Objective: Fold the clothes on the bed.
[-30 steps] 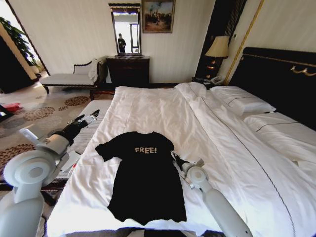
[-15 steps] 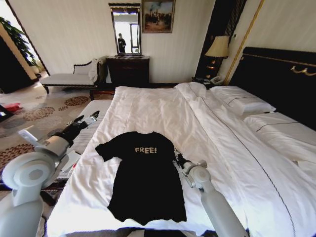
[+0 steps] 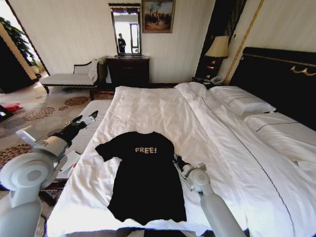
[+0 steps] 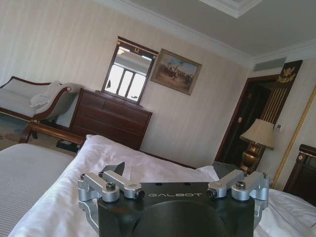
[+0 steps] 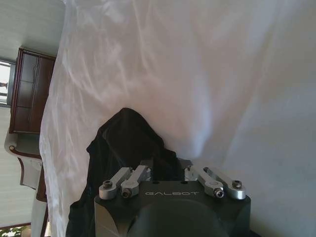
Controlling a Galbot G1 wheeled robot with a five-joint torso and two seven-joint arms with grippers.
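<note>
Pressing my right hand (image 3: pixel 177 160) on the T-shirt (image 3: pixel 145 177) sleeve on the bed (image 3: pixel 163 108), fingers closing on the cloth; my left hand (image 3: pixel 89 119), fingers apart, is hovering beside the bed.

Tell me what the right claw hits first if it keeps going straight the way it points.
Probably the black T-shirt: the right claw sits low at its sleeve edge, on the white bed. Depth is unclear.
</note>
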